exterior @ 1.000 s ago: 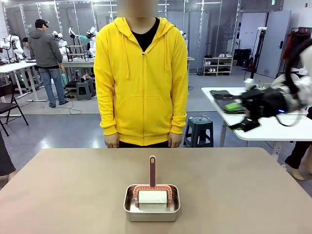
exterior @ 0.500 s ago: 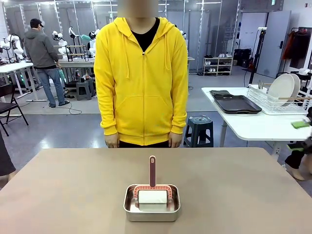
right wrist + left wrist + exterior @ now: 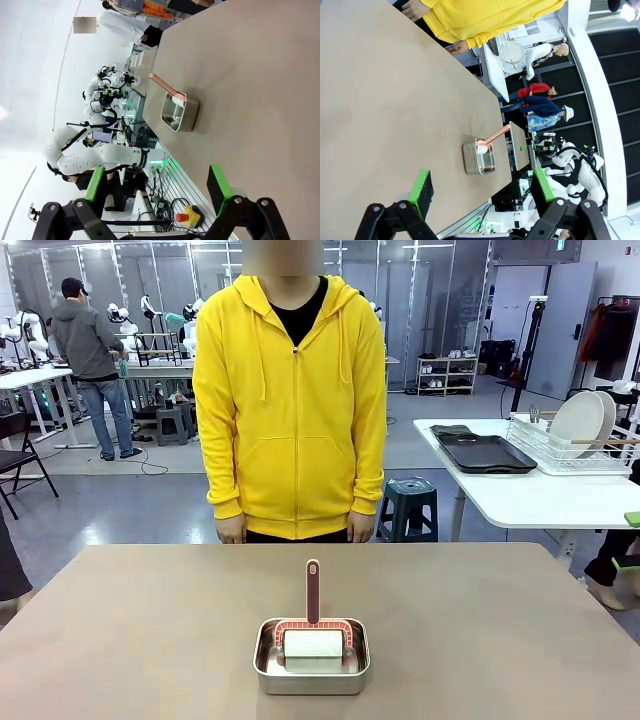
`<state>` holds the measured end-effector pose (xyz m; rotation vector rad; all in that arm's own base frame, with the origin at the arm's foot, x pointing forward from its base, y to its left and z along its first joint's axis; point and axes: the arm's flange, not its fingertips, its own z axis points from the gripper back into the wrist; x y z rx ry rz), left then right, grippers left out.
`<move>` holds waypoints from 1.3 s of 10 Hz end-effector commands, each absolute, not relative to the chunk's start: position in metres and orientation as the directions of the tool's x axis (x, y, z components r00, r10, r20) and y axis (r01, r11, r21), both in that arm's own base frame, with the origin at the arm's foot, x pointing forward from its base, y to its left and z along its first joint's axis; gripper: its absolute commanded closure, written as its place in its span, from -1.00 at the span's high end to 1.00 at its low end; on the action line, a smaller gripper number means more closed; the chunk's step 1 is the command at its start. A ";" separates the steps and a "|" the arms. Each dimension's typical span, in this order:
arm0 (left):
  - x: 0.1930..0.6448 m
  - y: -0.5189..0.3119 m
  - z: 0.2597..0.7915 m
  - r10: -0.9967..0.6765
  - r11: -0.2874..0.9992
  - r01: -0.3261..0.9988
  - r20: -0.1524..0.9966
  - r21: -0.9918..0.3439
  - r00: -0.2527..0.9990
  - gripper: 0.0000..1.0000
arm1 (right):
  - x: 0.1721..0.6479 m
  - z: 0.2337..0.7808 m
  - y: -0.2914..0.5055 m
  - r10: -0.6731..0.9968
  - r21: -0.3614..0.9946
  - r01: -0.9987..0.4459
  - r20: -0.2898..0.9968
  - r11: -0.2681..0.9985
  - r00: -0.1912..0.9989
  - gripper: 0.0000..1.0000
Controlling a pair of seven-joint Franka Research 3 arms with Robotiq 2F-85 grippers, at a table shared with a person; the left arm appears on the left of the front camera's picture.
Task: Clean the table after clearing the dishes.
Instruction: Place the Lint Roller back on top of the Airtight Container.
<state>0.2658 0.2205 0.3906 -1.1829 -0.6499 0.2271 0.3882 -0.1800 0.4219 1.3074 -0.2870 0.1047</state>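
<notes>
On the tan surface (image 3: 150, 630), a steel pan (image 3: 312, 660) holding a lint roller (image 3: 313, 635) sits at six o'clock before the person in yellow (image 3: 290, 390), while plates (image 3: 583, 422) stand racked at three o'clock; left claw (image 3: 482, 192) and right claw (image 3: 157, 187) both gape apart, empty.

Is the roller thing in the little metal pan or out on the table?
In. The white roller lies inside the steel pan, and its reddish handle sticks out past the far rim.
</notes>
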 end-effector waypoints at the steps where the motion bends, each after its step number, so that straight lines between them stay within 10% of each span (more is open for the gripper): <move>1: 0.264 0.221 0.395 0.501 0.366 0.157 0.336 -0.917 0.798 1.00 | 0.387 0.422 -0.180 -0.084 0.937 -0.237 0.266 0.255 0.960 1.00; 13: 0.264 0.221 0.395 0.501 0.366 0.157 0.336 -0.917 0.798 1.00 | 0.374 0.413 -0.229 -0.211 0.939 -0.168 0.237 0.300 0.948 1.00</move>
